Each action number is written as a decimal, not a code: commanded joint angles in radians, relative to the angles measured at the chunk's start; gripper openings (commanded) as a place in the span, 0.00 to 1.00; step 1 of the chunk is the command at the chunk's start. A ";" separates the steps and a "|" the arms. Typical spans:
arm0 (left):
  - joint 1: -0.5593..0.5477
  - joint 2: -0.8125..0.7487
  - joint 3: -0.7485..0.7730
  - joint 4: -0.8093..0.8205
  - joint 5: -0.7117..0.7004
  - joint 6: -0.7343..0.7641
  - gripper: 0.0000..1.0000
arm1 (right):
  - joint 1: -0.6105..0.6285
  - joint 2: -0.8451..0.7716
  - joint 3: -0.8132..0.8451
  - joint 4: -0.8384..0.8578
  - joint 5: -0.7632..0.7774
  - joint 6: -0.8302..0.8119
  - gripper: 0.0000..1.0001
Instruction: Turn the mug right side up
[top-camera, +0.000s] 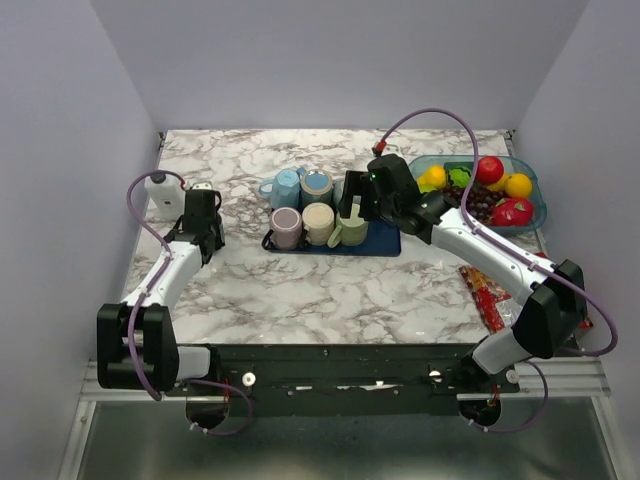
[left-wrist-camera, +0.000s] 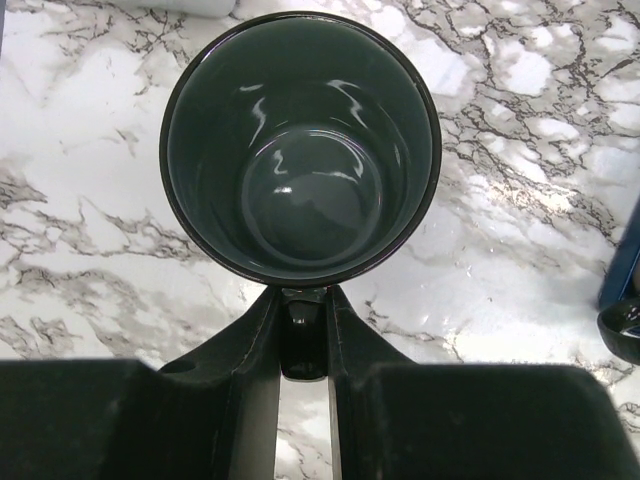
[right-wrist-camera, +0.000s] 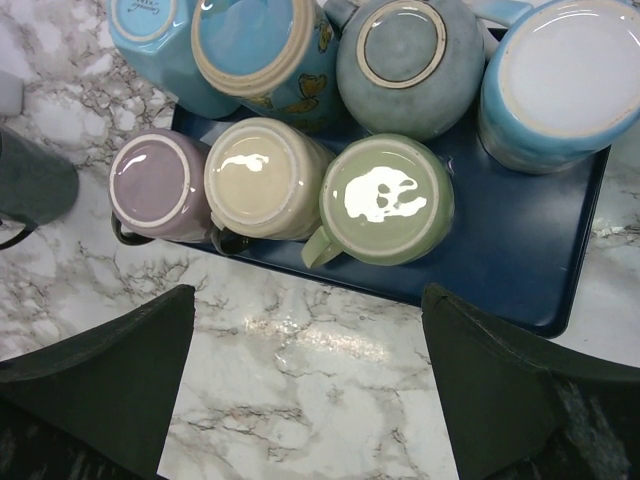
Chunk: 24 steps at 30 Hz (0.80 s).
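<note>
Dark mug (left-wrist-camera: 300, 150) first: it sits mouth-up on the left side of the marble surface (left-wrist-camera: 520, 200), and you look straight down into its glossy bowl in the left wrist view. Your left gripper (left-wrist-camera: 303, 300) has its jaws drawn close together, pinching the mug's handle at the near side of the rim. Whether the base rests on the surface or hangs just above it, you cannot tell.

Your right gripper (right-wrist-camera: 308, 300) hovers over the near edge of the blue tray (right-wrist-camera: 520, 260), jaws spread wide and holding nothing. On that tray the green mug (right-wrist-camera: 388, 200), cream mug (right-wrist-camera: 262, 178) and lilac mug (right-wrist-camera: 150, 185) stand in a row, bottoms up, with blue ones behind them. A fruit bowl (top-camera: 535, 215) sits at far right.
</note>
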 joint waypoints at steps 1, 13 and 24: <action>0.008 -0.056 -0.019 -0.021 -0.012 -0.055 0.00 | -0.005 0.006 0.016 -0.020 0.002 0.010 1.00; 0.008 -0.127 -0.073 -0.160 -0.074 -0.240 0.16 | -0.015 -0.029 -0.042 -0.021 -0.032 0.009 1.00; 0.008 -0.110 -0.060 -0.229 -0.162 -0.320 0.48 | -0.026 -0.048 -0.073 -0.040 -0.058 0.001 1.00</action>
